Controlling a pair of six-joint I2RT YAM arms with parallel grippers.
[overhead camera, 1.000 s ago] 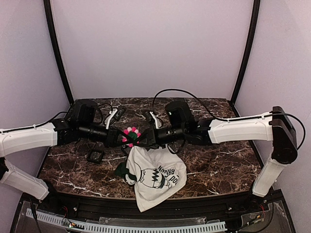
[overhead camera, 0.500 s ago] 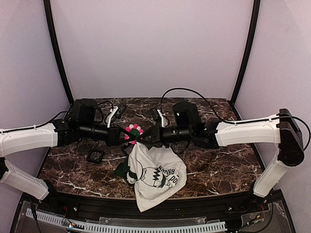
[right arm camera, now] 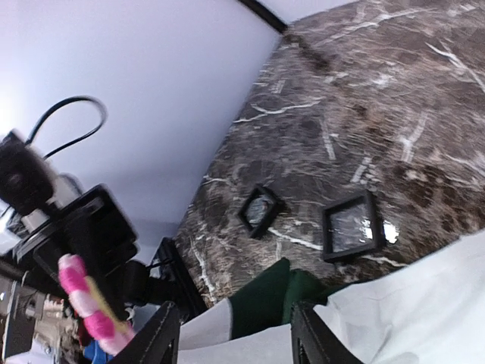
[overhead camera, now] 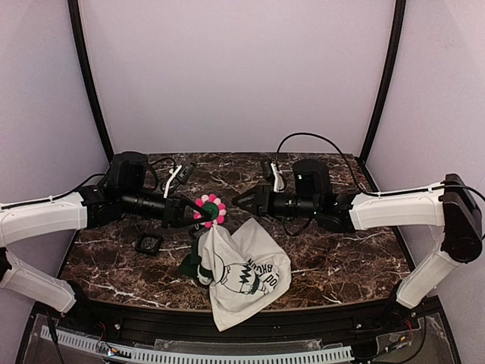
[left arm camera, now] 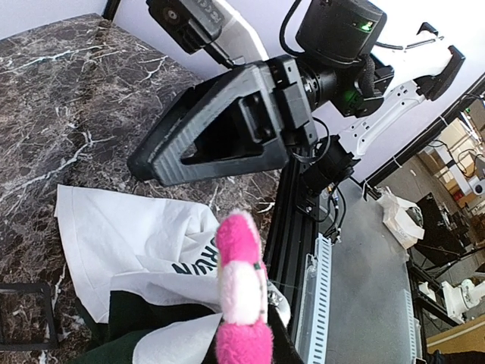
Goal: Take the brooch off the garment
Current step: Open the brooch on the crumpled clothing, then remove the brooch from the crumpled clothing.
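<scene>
Dark marble table [overhead camera: 333, 258] under both arms, and the action sits just left of centre: the left gripper [overhead camera: 198, 213] reaches in from the left, and at its tip is the brooch [overhead camera: 210, 208], pink and white petals around a yellow-green centre, lifted clear of the tabletop. The fingers are pinched on it, though the left wrist view shows only the petals edge-on at the bottom of its picture, with the pads themselves out of sight. Directly beneath the flower the garment [overhead camera: 242, 269] is drawn up into a white peak that touches the brooch, and the rest of the shirt spills toward the near edge, with the black cartoon print facing up and a green sleeve on its left side. Whether the pin is through the cloth or only resting against it, I cannot tell. Over on the right, the right gripper [overhead camera: 241, 201] hangs apart from the flower, pointing at it across a gap; its fingers [right arm camera: 161, 337] are spread, nothing between them but shirt below. A small black square frame [overhead camera: 148, 243] lies on the marble left of the shirt, near the left arm.
</scene>
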